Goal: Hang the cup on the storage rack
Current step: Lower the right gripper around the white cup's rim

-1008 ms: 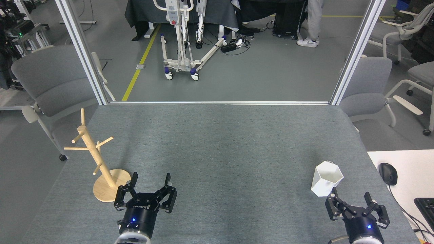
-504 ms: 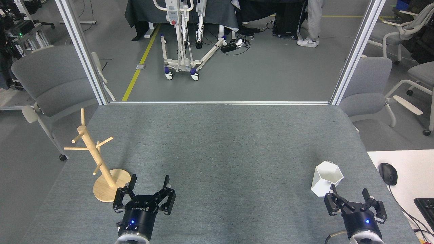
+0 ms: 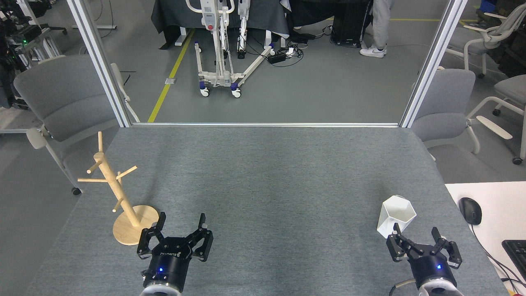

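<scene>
Head view, read from left to right. At the near left of the grey table stands the storage rack, a wooden post on a round disc base with thin pegs angled upward; it sits close to the table's left edge. Just right of the base, the left gripper hovers with its jaws spread and nothing between them. The middle of the table carries nothing. At the near right the cup, white and faceted, stands upright with its mouth up, well apart from the rack; its handle does not show from here. The right gripper is just near of the cup, jaws apart and empty, with its left fingertip close against the cup's near wall. Probable risks: that fingertip may nudge or tip the light cup before the jaws straddle it; a grasp on the slanted facets may slip; the handle hole may end up turned away from a peg; the long carry across the table may end with the cup knocking the narrow-based rack over or off the left edge.
</scene>
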`<control>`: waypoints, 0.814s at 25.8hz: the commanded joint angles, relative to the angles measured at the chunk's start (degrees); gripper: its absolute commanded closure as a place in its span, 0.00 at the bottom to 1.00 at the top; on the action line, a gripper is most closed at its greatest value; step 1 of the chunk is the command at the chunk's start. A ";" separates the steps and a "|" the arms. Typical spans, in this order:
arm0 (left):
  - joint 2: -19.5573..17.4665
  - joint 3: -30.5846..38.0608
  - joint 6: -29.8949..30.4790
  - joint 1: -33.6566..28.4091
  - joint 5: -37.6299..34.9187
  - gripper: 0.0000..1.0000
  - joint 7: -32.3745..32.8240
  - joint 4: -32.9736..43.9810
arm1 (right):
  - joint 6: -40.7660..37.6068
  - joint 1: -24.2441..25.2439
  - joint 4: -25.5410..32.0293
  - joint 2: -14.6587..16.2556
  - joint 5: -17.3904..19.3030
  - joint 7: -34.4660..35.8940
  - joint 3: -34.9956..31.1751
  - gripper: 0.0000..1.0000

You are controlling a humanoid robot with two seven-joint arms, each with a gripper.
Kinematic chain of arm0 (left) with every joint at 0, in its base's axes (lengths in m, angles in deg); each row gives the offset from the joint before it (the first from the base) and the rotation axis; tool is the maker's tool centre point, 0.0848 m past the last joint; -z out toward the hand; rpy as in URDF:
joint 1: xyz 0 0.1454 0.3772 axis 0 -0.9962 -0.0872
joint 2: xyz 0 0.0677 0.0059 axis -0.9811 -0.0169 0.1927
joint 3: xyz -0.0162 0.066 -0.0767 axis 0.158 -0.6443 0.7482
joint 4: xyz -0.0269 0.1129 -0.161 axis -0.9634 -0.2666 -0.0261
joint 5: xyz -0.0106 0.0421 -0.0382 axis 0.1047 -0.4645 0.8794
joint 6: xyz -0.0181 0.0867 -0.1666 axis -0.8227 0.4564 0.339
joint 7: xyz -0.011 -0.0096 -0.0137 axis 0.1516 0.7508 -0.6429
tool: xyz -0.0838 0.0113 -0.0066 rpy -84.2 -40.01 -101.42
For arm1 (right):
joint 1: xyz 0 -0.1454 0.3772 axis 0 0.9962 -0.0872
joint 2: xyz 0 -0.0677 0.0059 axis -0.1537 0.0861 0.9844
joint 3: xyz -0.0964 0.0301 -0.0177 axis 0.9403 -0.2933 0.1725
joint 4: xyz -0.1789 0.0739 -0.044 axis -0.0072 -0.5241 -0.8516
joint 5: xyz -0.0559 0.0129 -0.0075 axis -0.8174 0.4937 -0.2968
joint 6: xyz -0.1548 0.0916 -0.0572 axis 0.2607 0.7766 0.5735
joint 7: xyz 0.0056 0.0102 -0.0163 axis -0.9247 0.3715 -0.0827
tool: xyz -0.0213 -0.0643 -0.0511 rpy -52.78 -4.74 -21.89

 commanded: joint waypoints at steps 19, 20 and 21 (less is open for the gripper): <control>0.19 0.00 -0.07 0.24 0.00 0.00 -0.01 -0.24 | -6.40 -3.93 -8.75 3.28 -0.55 6.87 0.16 0.00; 0.19 -0.09 -0.07 0.24 0.00 0.00 -0.01 -0.24 | -6.49 -4.02 -8.83 3.28 -0.55 6.87 0.25 0.00; 0.19 -0.09 -0.07 0.24 0.00 0.00 -0.01 -0.24 | -6.58 -4.02 -9.01 3.19 -0.55 6.78 0.25 0.00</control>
